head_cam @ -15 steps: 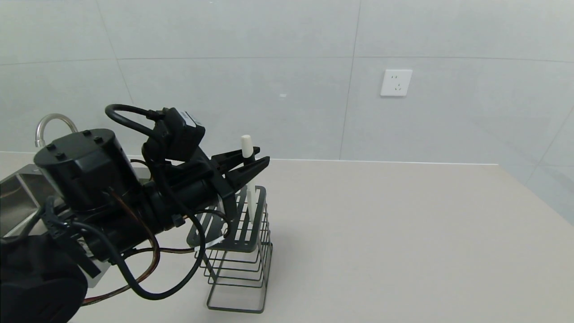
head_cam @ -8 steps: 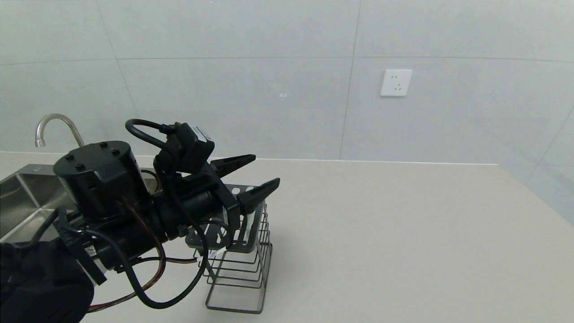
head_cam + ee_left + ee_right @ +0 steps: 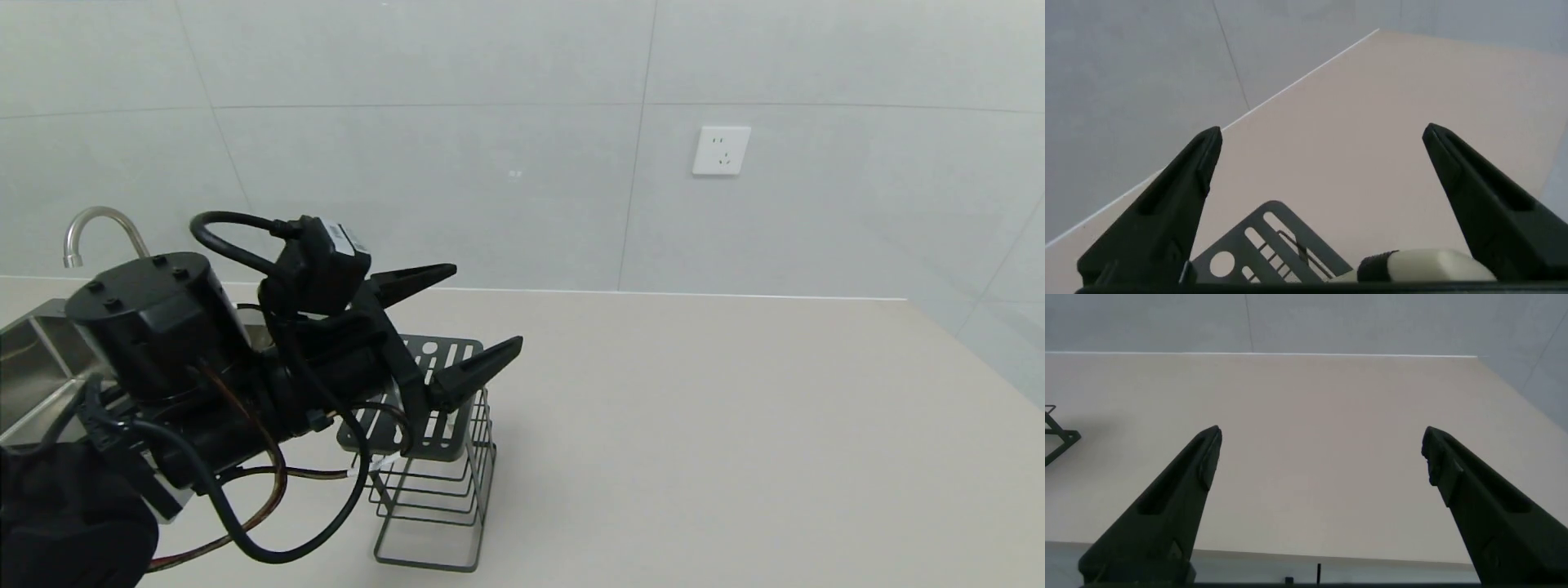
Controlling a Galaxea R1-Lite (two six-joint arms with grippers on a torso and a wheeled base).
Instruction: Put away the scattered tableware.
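Beige worktop carries a wire cutlery rack, a white handle showing beside its slotted top. Left gripper hovers above, jaws spread; right gripper likewise released.

Left gripper and right gripper: matte black. Beside the left one loop a black cable and a copper-brown cable. Cutlery rack: dark grey wire, its top plate patterned with rows of slots and round holes. Countertop: plain beige. Wall: pale grey tiles divided by thin darker seams. Socket: white. Faucet: brushed silver. Sink: steel grey.
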